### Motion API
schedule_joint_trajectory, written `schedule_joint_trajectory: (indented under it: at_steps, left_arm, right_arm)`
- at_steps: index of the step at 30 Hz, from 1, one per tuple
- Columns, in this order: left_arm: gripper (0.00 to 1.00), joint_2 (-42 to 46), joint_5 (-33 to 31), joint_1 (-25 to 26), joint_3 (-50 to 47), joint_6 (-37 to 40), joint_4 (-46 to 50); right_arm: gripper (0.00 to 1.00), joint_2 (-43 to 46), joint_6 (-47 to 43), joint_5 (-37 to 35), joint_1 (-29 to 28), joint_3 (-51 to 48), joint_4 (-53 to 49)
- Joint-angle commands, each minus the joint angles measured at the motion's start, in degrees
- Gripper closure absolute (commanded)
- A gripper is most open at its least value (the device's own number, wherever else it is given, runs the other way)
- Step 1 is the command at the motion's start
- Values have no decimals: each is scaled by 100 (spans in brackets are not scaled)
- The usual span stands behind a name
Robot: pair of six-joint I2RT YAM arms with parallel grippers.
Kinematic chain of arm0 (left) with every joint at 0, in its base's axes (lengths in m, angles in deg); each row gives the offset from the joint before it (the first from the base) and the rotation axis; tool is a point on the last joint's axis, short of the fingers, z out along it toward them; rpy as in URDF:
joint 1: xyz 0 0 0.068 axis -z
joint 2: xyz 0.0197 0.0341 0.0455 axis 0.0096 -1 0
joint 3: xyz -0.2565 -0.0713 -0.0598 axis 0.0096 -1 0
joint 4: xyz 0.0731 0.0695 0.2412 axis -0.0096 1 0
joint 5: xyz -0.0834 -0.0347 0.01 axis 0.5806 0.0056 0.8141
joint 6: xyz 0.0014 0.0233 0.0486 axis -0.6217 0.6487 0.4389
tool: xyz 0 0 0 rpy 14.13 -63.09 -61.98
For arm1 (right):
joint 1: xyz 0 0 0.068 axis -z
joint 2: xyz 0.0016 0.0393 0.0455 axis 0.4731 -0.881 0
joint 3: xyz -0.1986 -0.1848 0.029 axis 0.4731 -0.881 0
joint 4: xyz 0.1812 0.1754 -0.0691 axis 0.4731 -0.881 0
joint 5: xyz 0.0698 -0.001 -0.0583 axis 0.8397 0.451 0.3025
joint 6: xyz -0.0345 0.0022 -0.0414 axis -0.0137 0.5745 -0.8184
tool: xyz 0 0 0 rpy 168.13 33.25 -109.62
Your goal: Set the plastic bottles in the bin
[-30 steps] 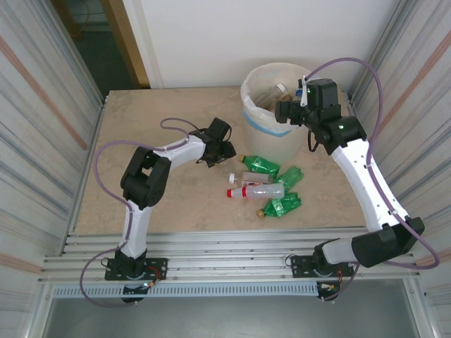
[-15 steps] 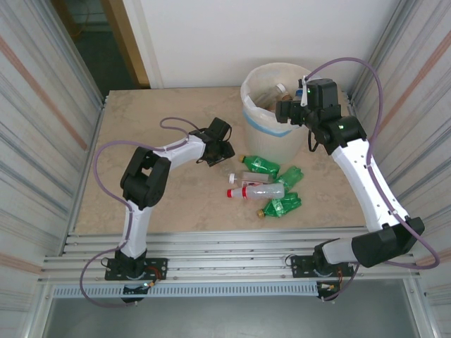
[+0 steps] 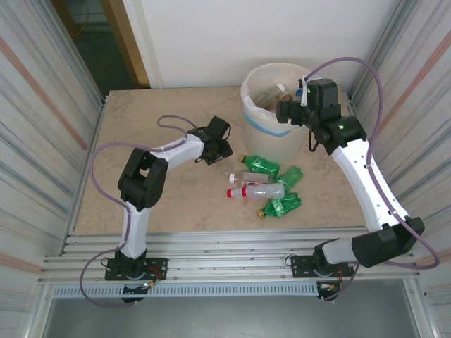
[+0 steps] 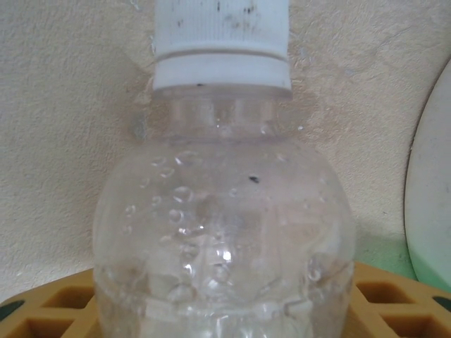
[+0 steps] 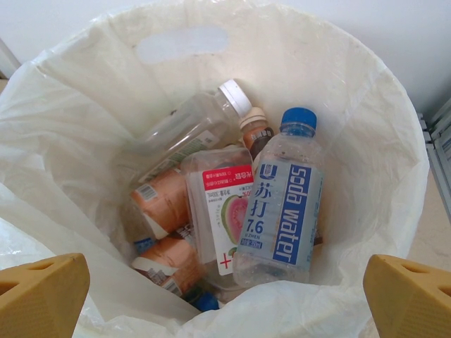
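A clear plastic bottle [image 4: 225, 232] with a white cap [image 4: 220, 35] sits between the orange fingers [image 4: 49, 310] of my left gripper [image 4: 225, 313], which is shut on its body. From above, the left gripper [image 3: 224, 150] is low over the table, left of the bin [image 3: 271, 127]. On the table lie several more bottles: green ones [image 3: 262, 165] [image 3: 282, 205], a clear one with a red cap [image 3: 257, 191] and a clear one with a white cap [image 3: 246, 176]. My right gripper [image 5: 225, 303] hangs open over the bin [image 5: 394, 141], which holds several bottles, among them a soda water bottle [image 5: 282, 204].
Striped curtains hang along the left side [image 3: 42, 105] and the right side [image 3: 423, 91] of the table. The bare tabletop [image 3: 141, 120] stretches to the far left. A slatted metal ledge [image 3: 225, 246] runs along the near edge.
The left arm's elbow and cable have shifted slightly left. The right arm and the bottles on the table have stayed where they were.
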Motion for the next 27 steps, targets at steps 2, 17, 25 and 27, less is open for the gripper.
schedule_joint_trajectory:
  at_steps: [2, 17, 25, 27]
  left_arm:
    - [55, 298, -189, -46, -34, 59, 126]
    - [57, 567, -276, -85, -138, 159, 35]
    - [59, 831, -337, -100, -271, 267, -117]
    - [59, 886, -367, -100, -279, 325, -129]
  right_arm:
    - [2, 42, -82, -80, -10, -15, 119]
    - [2, 86, -73, -36, 0, -22, 116]
    - [2, 118, -72, -21, 16, -32, 126]
    - [2, 118, -62, -18, 20, -40, 136]
